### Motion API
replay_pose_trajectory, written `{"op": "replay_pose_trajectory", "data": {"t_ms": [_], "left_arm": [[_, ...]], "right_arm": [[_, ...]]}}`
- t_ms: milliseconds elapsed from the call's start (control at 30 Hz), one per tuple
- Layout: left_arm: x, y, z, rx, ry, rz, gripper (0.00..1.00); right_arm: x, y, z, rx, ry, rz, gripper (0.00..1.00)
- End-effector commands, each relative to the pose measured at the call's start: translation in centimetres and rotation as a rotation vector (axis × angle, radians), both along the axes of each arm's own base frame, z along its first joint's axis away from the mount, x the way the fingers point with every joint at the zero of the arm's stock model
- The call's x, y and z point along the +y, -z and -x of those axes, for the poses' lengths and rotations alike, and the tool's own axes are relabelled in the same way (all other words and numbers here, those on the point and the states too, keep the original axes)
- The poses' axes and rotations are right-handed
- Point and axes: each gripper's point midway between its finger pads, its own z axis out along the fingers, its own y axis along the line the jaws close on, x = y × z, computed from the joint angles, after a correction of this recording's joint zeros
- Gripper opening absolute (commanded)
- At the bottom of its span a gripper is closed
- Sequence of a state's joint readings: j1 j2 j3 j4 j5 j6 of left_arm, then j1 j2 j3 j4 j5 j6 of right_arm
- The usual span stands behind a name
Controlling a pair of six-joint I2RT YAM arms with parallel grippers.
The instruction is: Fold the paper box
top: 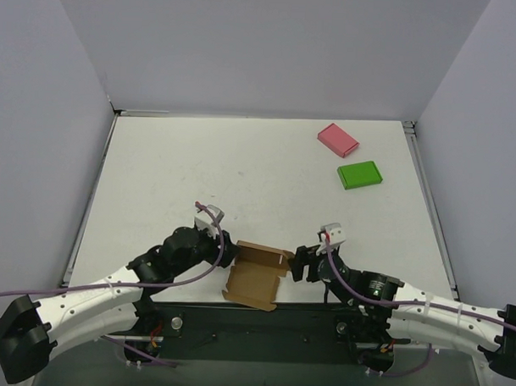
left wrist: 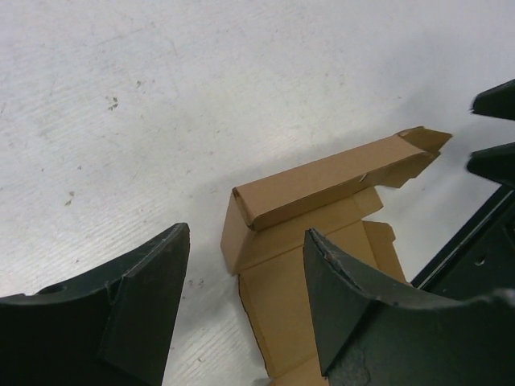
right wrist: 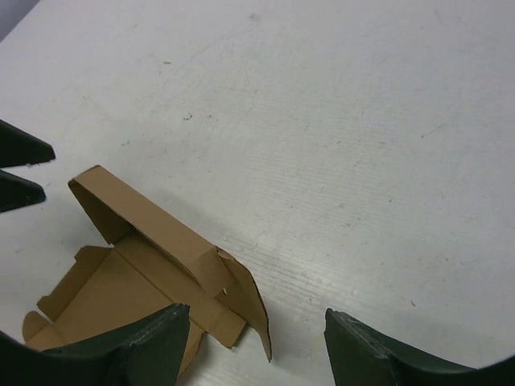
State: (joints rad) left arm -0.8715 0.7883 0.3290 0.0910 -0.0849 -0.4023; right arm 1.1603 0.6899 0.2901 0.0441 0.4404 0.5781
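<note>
The paper box (top: pixel 257 276) is a brown die-cut cardboard sheet lying at the table's near edge, its far wall folded up and its other flaps mostly flat. In the left wrist view the box (left wrist: pixel 322 201) shows its raised wall ahead. My left gripper (top: pixel 228 249) is open at the box's left side, its right finger (left wrist: pixel 354 297) over the sheet. My right gripper (top: pixel 300 264) is open at the box's right side. In the right wrist view the box (right wrist: pixel 153 257) lies at the lower left with a side flap standing out.
A pink flat box (top: pixel 338 139) and a green flat box (top: pixel 359 174) lie at the far right of the white table (top: pixel 242 175). The table's dark near edge (top: pixel 262 316) runs just below the paper box. Grey walls enclose the table.
</note>
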Motion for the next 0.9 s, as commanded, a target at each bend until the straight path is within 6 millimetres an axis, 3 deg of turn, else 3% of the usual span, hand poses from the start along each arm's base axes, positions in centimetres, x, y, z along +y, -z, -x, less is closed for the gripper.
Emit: {"op": "replay_pose_trajectory", "data": {"t_ms": [0,33,133,233,467,867], "left_arm": [[0.4,-0.6,-1.5,0.065,-0.125,0.018,0.68],[0.4,-0.7,-1.6,0.074,-0.143,0.031,0.68],[0.3,-1.3,-2.3,0.089,-0.193,0.09,0.68],[-0.2,-2.0,-2.8,0.096,-0.213,0.166,0.68],[-0.7,-1.1,-3.8,0.126,-0.234,0.186,0.68],[-0.6,0.0,-4.1,0.142,-0.245,0.232,0.68]], "right_arm": [[-0.2,-3.6,-0.3,0.002,0.068,-0.063,0.68],[0.0,-4.7,-0.3,0.028,0.099,-0.108,0.68],[0.3,-5.1,-0.1,0.096,0.163,-0.159,0.68],[1.9,-5.6,0.3,0.176,0.188,-0.245,0.65],[4.0,-4.2,0.7,0.293,0.233,-0.339,0.59],[4.8,-3.5,0.0,0.3,0.263,-0.37,0.58]]}}
